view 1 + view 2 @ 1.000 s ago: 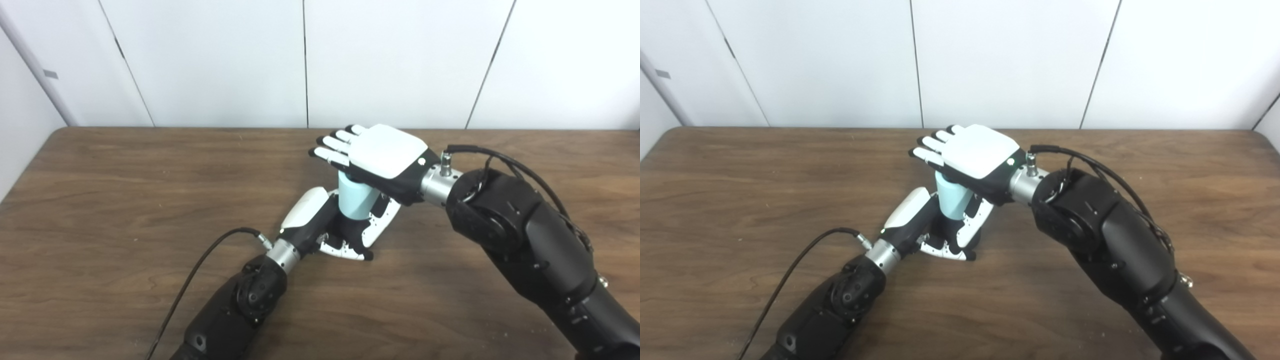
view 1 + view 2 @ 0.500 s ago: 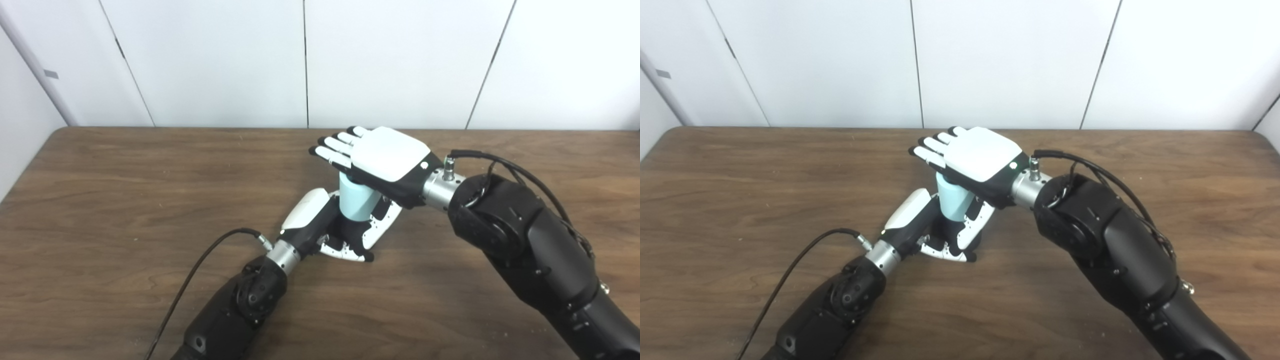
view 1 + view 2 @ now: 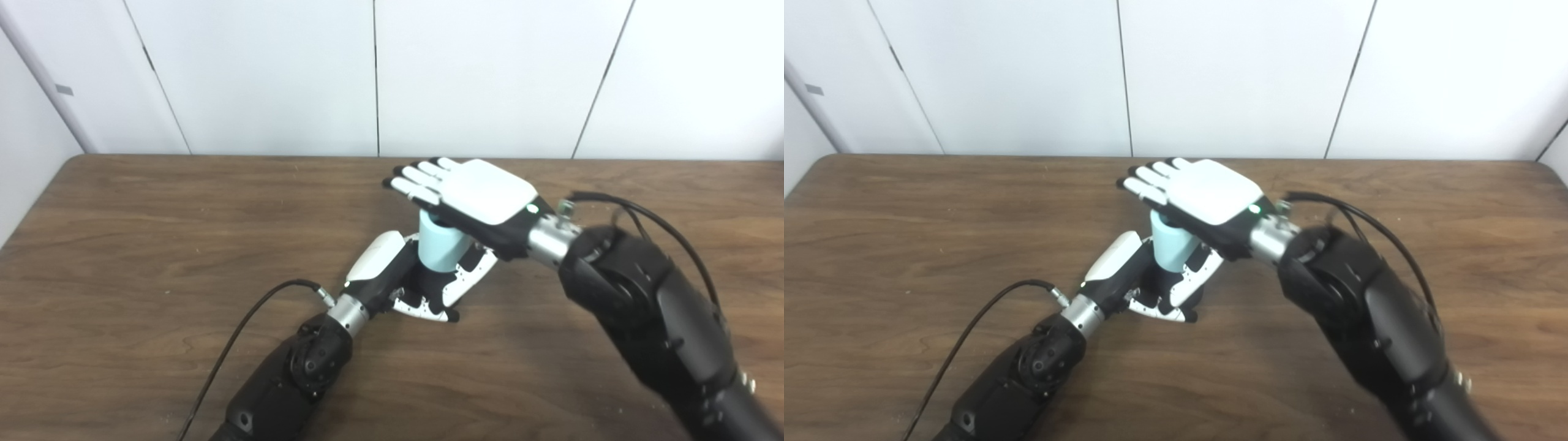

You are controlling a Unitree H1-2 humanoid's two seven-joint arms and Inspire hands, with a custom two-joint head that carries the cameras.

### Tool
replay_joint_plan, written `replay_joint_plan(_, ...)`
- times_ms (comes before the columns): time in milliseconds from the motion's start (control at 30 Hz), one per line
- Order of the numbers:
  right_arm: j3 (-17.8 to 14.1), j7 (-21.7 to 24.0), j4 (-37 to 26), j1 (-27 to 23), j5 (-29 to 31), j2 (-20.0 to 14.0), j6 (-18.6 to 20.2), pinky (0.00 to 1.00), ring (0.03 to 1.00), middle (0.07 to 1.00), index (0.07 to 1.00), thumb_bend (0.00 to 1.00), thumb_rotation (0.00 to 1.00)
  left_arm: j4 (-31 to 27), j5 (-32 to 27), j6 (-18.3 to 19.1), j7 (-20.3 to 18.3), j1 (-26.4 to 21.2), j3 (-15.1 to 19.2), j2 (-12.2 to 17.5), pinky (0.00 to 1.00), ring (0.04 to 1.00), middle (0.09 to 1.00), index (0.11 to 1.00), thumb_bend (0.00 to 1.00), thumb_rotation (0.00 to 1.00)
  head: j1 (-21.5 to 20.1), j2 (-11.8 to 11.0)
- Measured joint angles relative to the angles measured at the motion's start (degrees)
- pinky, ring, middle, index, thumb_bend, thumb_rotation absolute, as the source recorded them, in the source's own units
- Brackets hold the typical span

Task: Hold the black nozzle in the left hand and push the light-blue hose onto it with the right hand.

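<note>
A brown wooden table [image 3: 122, 245] fills the view, with white wall panels [image 3: 275, 73] behind it. Both black arms reach in from the bottom edge and meet near the middle of the table.

The right robot hand [image 3: 474, 193] lies flat, palm down, fingers stretched out and apart, pressing on the top end of the hose [image 3: 442, 248]; it grasps nothing.

The left robot hand [image 3: 422, 278] rests low on the table under it, fingers curled around the base of the hose, clenched on what stands there.

The light-blue hose is a short upright tube, standing between the two hands, top touching the right palm, lower end inside the left grasp.

The nozzle is hidden within the left fingers; I cannot tell how far the hose sits on it.

A black cable [image 3: 245, 331] trails from the left wrist.
</note>
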Motion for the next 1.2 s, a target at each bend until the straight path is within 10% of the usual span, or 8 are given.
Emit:
replay_joint_plan(167,-5.3,-11.5,4.2,5.8,8.6,7.8,-3.6,0.97,1.0,1.0,1.0,1.0,0.66,0.0,0.0,0.0,0.0,0.1,0.0,0.1,0.85,0.866,0.787,0.496,0.51,0.1,-0.2,0.1)
replay_joint_plan(467,-12.6,-21.9,6.0,1.8,14.5,8.3,-9.6,0.85,0.99,1.0,1.0,1.0,0.72,-0.1,0.0,0.0,0.0,0.1,0.0,0.1,0.85,0.866,0.788,0.496,0.51,0.1,-0.2,-0.1)
replay_joint_plan(700,-18.9,-29.9,5.6,1.1,18.9,12.7,-9.2,0.88,0.978,1.0,1.0,1.0,0.9,-0.1,0.0,0.0,-0.1,0.1,-0.1,0.1,0.85,0.866,0.788,0.496,0.51,0.1,0.0,-0.4)
replay_joint_plan(1033,-25.3,-33.9,5.6,12.9,30.9,17.7,-1.6,0.88,0.977,1.0,1.0,0.93,1.0,-0.1,0.0,0.0,-0.1,0.1,0.0,0.1,0.84,0.868,0.791,0.498,0.51,0.1,0.1,-0.4)
replay_joint_plan(1200,-25.7,-34.0,5.5,18.0,38.2,19.7,0.9,0.92,1.0,1.0,1.0,0.89,1.0,-2.6,-0.9,0.2,-1.0,1.6,1.0,0.7,0.78,0.82,0.833,0.85,0.75,0.33,0.0,-0.4)
